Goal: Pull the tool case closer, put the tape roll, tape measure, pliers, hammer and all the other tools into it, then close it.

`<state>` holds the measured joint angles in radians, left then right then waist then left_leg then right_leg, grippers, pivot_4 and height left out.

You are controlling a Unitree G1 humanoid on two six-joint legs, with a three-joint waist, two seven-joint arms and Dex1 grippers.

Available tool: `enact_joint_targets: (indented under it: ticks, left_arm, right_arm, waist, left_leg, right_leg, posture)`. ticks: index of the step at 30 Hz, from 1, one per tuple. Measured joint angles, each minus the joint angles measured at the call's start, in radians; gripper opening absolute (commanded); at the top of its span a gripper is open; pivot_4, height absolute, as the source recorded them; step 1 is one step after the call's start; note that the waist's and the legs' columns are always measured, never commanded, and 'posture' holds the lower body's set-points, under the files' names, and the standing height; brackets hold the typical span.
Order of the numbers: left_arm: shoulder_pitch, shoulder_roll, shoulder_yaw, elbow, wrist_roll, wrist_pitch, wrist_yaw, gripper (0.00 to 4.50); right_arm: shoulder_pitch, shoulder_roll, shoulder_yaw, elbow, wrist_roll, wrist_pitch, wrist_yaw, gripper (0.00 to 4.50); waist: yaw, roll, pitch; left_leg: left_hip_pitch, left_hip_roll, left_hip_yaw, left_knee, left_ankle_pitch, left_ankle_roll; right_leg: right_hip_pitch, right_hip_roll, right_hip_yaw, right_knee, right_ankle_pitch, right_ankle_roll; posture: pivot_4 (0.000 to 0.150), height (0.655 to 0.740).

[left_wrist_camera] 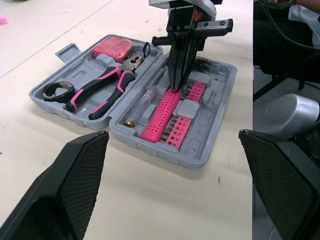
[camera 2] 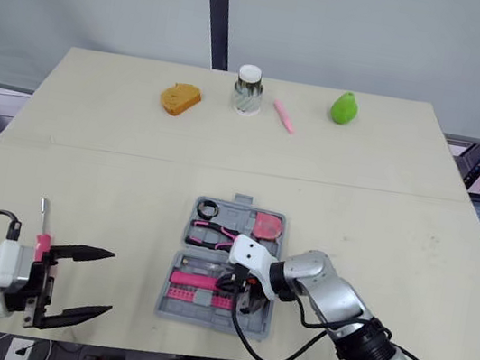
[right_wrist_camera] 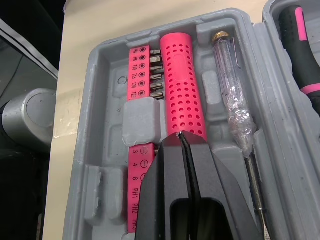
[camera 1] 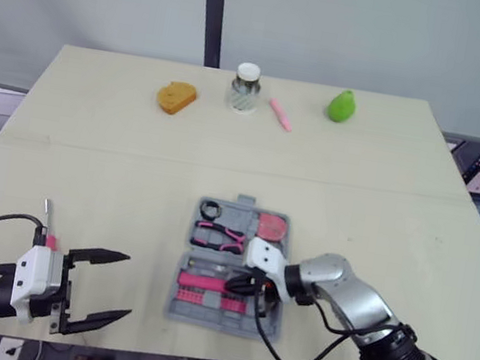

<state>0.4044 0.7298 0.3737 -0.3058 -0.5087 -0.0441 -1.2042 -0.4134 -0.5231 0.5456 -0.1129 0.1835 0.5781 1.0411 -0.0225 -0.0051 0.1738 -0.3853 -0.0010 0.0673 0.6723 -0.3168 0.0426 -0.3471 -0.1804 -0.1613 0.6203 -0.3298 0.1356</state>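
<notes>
Two jaws of right gripper (left_wrist_camera: 175,85) pressed together on pink handle (right_wrist_camera: 182,85) in tool case (left_wrist_camera: 200,160); should push straight down, seat flush. Left gripper (camera 1: 124,287) spread, empty.

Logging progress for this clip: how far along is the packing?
Done: pliers, tape roll and tape measure sit in the open case. In hand: the shut right gripper touches a pink handle inside. Remaining: a screwdriver beside the open left gripper, then closing.

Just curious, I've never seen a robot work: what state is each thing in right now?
tool case: open, lying flat
pliers: in the case
tape measure: in the case
tape roll: in the case
jar: upright, lid on
left gripper: open, empty
right gripper: shut, tips at the pink handle
</notes>
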Motion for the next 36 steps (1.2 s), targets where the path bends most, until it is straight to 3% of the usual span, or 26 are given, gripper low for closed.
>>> enact_joint_targets:
  ticks: [24,29,33,36]
  left_arm:
    - [-0.022,0.006,-0.007,-0.001,0.000,0.011,-0.020,4.50]
    - [-0.032,-0.006,-0.043,-0.001,-0.001,0.016,-0.020,4.50]
    - [-0.041,-0.009,-0.050,-0.001,-0.011,0.037,-0.017,4.50]
    - [-0.054,-0.009,-0.061,-0.001,-0.024,0.067,-0.009,4.50]
  right_arm:
    - [0.045,0.008,-0.008,0.032,-0.019,-0.058,-0.012,0.04]
    - [0.074,-0.003,-0.057,-0.039,-0.005,-0.027,-0.034,0.04]
    - [0.079,-0.057,-0.132,-0.167,0.060,0.099,-0.031,0.04]
    - [0.071,-0.112,-0.223,-0.281,0.130,0.152,-0.021,0.04]
  waist:
    - [0.020,0.000,-0.007]
    - [0.022,0.002,-0.004]
    - [0.024,0.009,0.002]
    - [0.024,0.009,0.003]
  left_leg:
    - [0.013,0.003,0.002,-0.007,-0.008,-0.009]
    - [0.008,0.002,0.003,-0.007,-0.007,-0.008]
    - [-0.007,0.001,0.002,-0.006,-0.001,-0.001]
    - [-0.009,0.001,0.002,-0.006,0.001,-0.001]
  right_leg:
    - [0.007,0.000,0.001,-0.012,-0.001,-0.001]
    - [0.007,0.001,0.001,-0.011,-0.001,-0.001]
    - [-0.006,0.001,0.000,-0.008,0.000,-0.001]
    - [-0.008,0.001,-0.002,-0.007,0.000,-0.001]
  posture:
    - [0.150,0.6950]
    - [0.150,0.6950]
    - [0.150,0.6950]
    - [0.150,0.6950]
